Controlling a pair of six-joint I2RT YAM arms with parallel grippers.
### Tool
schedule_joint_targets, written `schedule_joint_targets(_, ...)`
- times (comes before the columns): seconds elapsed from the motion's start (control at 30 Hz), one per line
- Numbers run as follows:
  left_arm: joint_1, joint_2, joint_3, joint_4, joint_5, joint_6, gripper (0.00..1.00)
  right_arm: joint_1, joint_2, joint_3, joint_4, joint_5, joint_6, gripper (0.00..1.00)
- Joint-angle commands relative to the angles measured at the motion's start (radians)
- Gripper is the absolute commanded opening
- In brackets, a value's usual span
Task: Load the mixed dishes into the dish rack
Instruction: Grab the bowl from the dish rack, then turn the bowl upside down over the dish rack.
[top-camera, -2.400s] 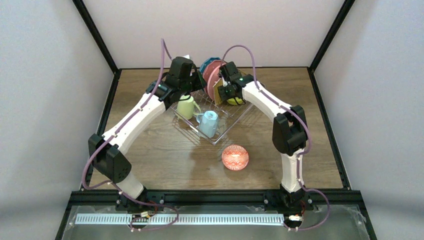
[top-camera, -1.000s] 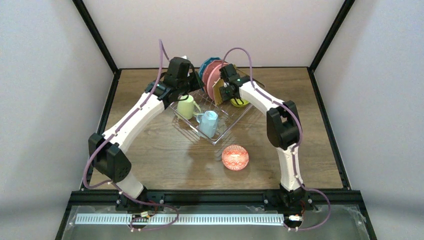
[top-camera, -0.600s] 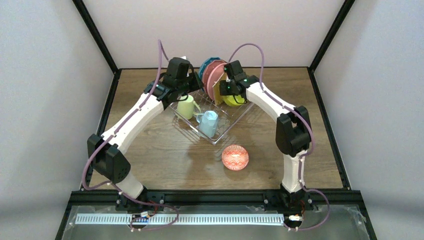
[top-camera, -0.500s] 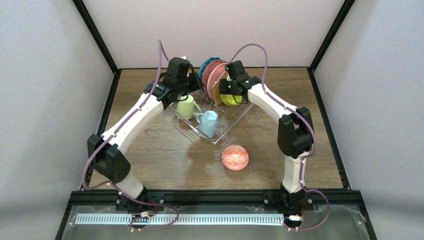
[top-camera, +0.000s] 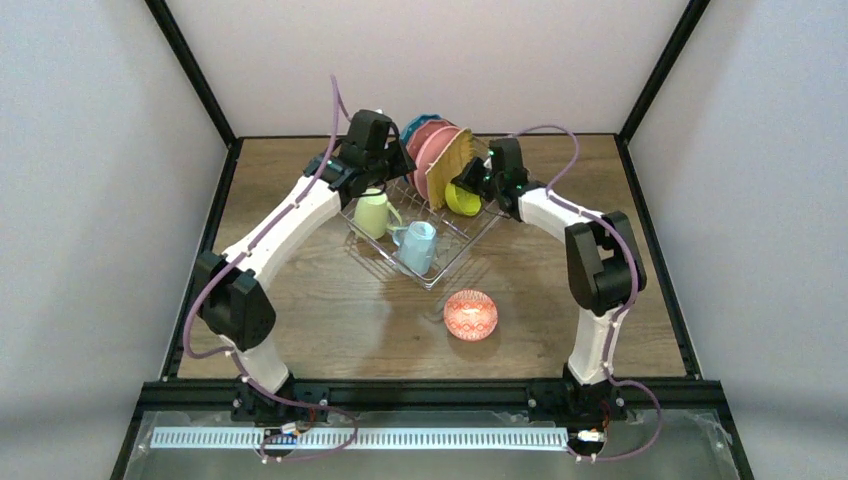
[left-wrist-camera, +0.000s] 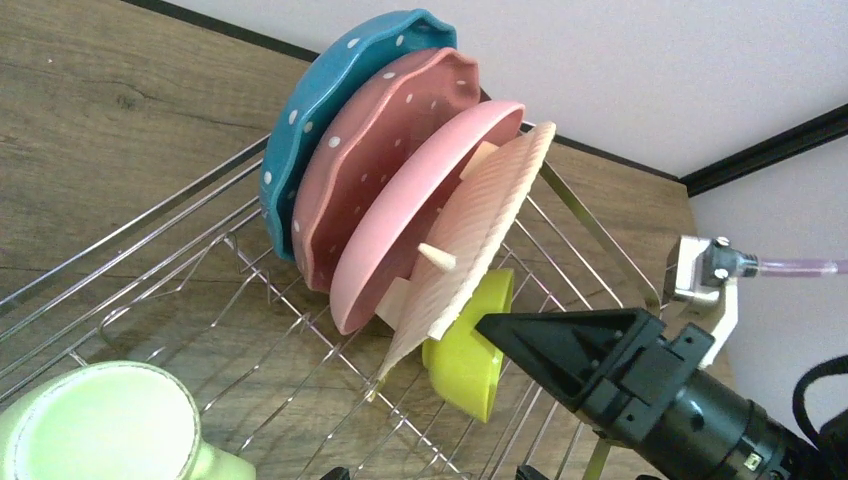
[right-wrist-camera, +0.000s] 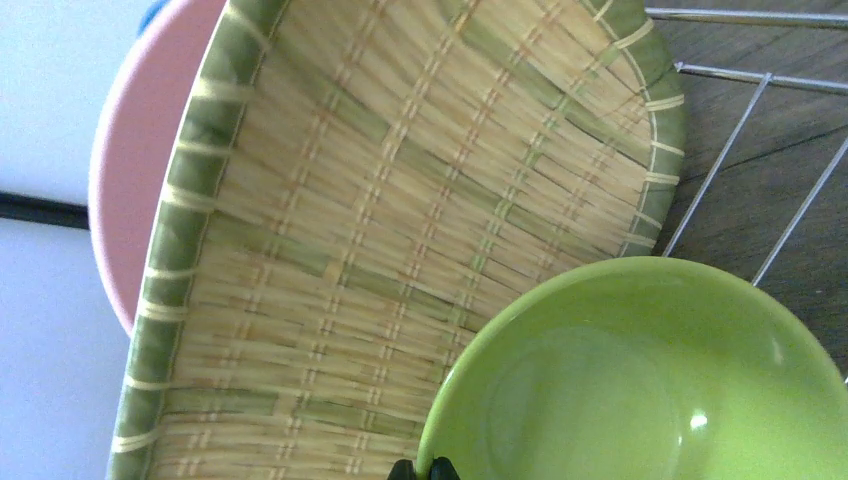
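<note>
Wire dish rack sits toward the back of your wood-grain table, hemmed in by pale walls and black frame posts.
Inside it, the woven tan plate leans on the pink plates and blue dotted plate, with the lime bowl at its foot. The pale green mug and light blue mug stand nearer you. The red-patterned bowl lies outside on the wood. Your left gripper is spread wide. Your right gripper is clenched on the lime bowl's rim.
</note>
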Motion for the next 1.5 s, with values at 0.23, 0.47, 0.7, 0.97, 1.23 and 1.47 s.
schedule_joint_targets(0.23,0.008,0.068,0.098,0.007,0.026,0.097,0.95,-0.019,-0.043,-0.222,0.508,-0.073,0.419,0.01)
schedule_joint_targets(0.47,0.008,0.087,0.103,0.013,0.041,0.093,0.95,-0.019,-0.063,-0.323,0.615,0.001,0.534,0.01)
schedule_joint_targets(0.7,0.008,0.091,0.101,0.024,0.047,0.088,0.95,-0.02,-0.076,-0.321,0.523,0.05,0.494,0.01)
schedule_joint_targets(0.97,0.007,0.091,0.091,0.042,0.044,0.071,0.95,-0.019,-0.105,-0.285,0.318,0.102,0.455,0.06)
schedule_joint_targets(1.23,0.005,0.102,0.098,0.054,0.055,0.061,0.95,-0.018,-0.104,-0.254,0.205,0.116,0.437,0.15)
schedule_joint_targets(1.47,0.003,0.099,0.091,0.05,0.049,0.059,0.95,-0.019,-0.098,-0.243,0.15,0.103,0.434,0.18)
